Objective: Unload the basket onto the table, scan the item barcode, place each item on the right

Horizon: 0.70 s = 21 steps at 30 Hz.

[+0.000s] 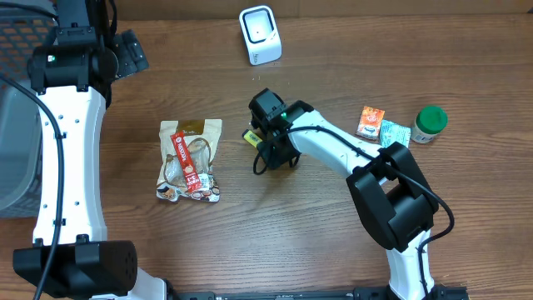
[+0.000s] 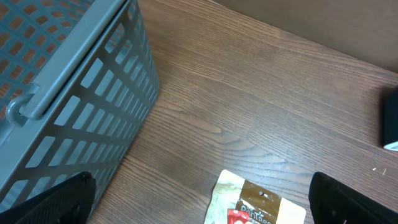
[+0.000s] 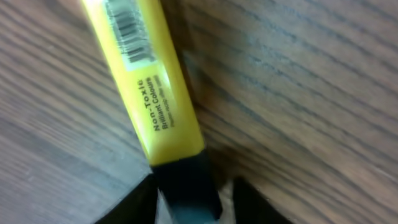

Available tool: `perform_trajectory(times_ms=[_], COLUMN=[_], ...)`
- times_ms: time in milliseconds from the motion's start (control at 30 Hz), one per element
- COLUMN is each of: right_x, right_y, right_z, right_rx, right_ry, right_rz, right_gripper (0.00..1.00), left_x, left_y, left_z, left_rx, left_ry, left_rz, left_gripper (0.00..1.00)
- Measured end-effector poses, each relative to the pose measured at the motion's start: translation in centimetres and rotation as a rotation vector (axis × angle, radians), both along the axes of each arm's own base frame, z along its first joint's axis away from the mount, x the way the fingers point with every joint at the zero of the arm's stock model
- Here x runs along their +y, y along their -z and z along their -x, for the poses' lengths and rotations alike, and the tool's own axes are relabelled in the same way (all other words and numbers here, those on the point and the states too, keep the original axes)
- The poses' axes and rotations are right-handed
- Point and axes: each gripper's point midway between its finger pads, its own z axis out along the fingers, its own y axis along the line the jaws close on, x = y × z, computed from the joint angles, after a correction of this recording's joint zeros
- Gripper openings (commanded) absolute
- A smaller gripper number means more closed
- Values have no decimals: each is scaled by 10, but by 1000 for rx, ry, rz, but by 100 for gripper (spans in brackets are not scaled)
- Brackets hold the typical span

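Observation:
A yellow highlighter (image 1: 250, 136) with a black cap lies flat on the wood table near the middle. In the right wrist view the highlighter (image 3: 149, 93) shows a barcode (image 3: 127, 28) on its far end. My right gripper (image 3: 193, 205) straddles the black cap: the left finger is against it and a sliver of table shows before the right finger. The right gripper (image 1: 262, 143) is low over the table. The white scanner (image 1: 260, 33) stands at the back. My left gripper (image 2: 205, 202) is wide open and empty, high above the table at the far left (image 1: 129, 52).
A snack pouch (image 1: 190, 158) lies left of centre. A grey mesh basket (image 1: 17, 125) fills the left edge (image 2: 74, 81). At the right lie an orange packet (image 1: 371, 122), a teal packet (image 1: 394, 133) and a green-lidded jar (image 1: 430, 123).

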Motion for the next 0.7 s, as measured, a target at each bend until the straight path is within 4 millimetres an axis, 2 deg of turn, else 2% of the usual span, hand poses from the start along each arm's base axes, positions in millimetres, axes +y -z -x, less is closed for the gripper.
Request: perform_trajectory(times_ms=[67,333,467,567,700], right_x=[1,-3,-16,-32,-43], right_y=[0,-1,-4,-15,-40], right_z=[-2,-1,-7,-22,-48], right_rx=[-20,-22,-41,-100,-234], right_ry=[-2,11,28,54,58], right_rz=[-12,-11,52,133,245], right_gripper=[4,4,4,4,4], left_x=[0,0,0,0,0], left_y=[0,0,0,0,0], left_z=[0,0,0,0,0], left_rx=[0,0,0,0,0], left_ry=[0,0,0,0,0], left_rz=[0,0,0,0,0], left_gripper=[100,100,100,100,100])
